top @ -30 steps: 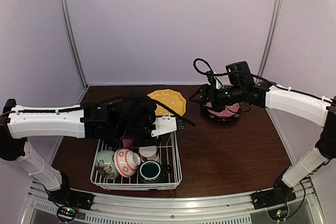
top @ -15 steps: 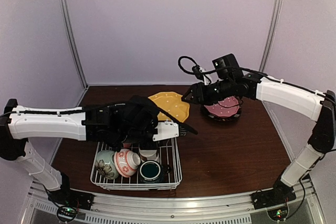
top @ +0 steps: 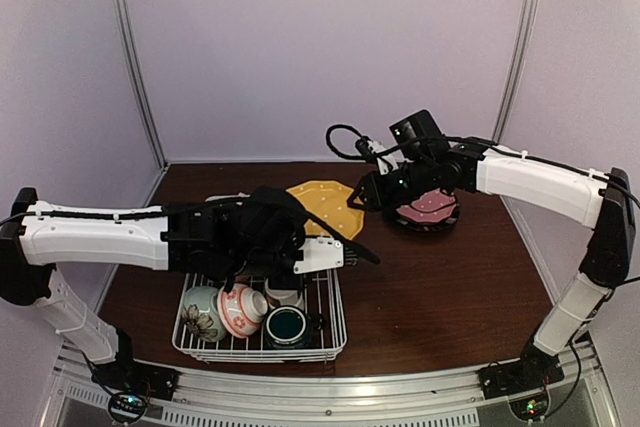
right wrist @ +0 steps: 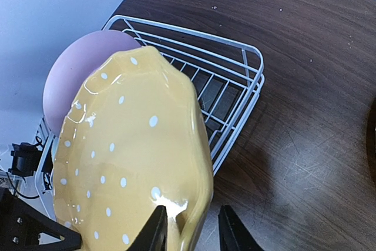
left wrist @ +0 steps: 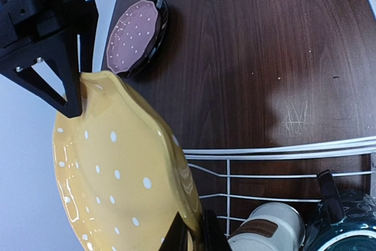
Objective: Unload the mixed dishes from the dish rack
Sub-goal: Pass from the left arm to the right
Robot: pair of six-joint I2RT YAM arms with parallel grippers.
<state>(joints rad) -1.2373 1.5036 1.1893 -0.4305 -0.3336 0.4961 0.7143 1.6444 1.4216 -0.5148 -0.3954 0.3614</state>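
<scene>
A yellow plate with white dots [top: 325, 205] hangs tilted over the far end of the white wire dish rack [top: 335, 317]. My left gripper [left wrist: 197, 236] is shut on its near rim. My right gripper [right wrist: 191, 227] straddles the plate's [right wrist: 129, 157] far rim. One finger lies against the plate's face and the other stands a small gap off the edge, so the jaws are still apart. A pink plate [right wrist: 88, 57] stands in the rack behind the yellow one. In the rack's near end lie a pale-green floral bowl [top: 203, 312], a pink-white bowl [top: 240, 309], a white cup [top: 283, 292] and a teal mug [top: 288, 325].
A pink polka-dot plate [top: 428, 209] lies on a black plate on the brown table, right of the rack and just behind my right gripper [top: 362, 197]. Grey walls close in the table at the back and both sides.
My right gripper has swung left from above the pink polka-dot plate to the yellow plate's far rim, its jaws narrowing. The left arm has carried the yellow plate slightly nearer.
</scene>
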